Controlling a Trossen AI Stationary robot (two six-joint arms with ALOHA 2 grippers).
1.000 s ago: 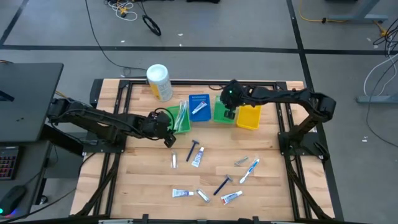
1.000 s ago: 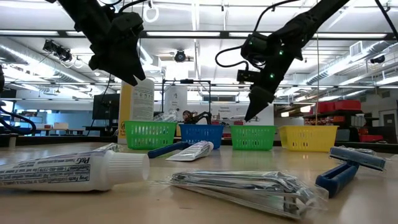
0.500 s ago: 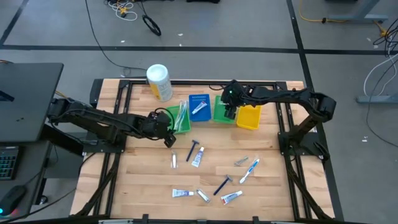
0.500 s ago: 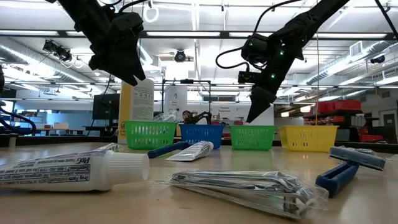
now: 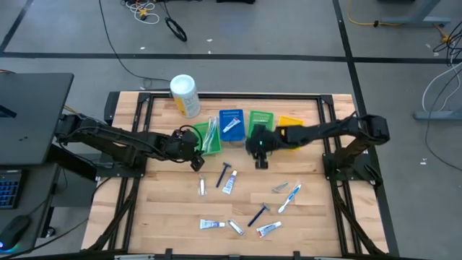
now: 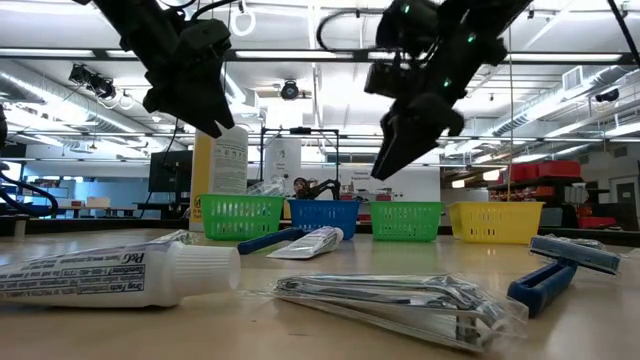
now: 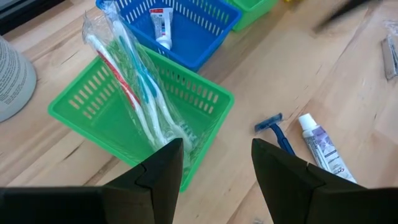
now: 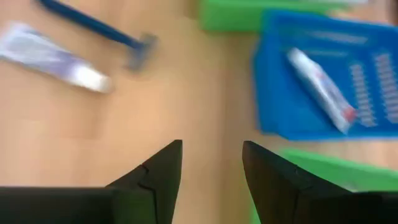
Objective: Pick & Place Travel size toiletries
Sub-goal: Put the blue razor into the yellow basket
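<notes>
The right gripper (image 5: 260, 155) hangs with its fingers apart and holds nothing, over the bare table (image 5: 317, 209) just in front of the right green bin (image 5: 231, 124). A razor (image 5: 225, 173) and a toothpaste tube (image 5: 229, 183) lie near it. The left gripper (image 5: 196, 160) is also open and empty, beside the green bin (image 5: 210, 146) with toothbrushes (image 7: 140, 93).

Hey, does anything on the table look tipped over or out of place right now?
Nothing looks tipped over: the white canister stands upright at the table's far edge. The bagged toothbrushes do stick out over the left green bin's rim instead of lying inside.
</notes>
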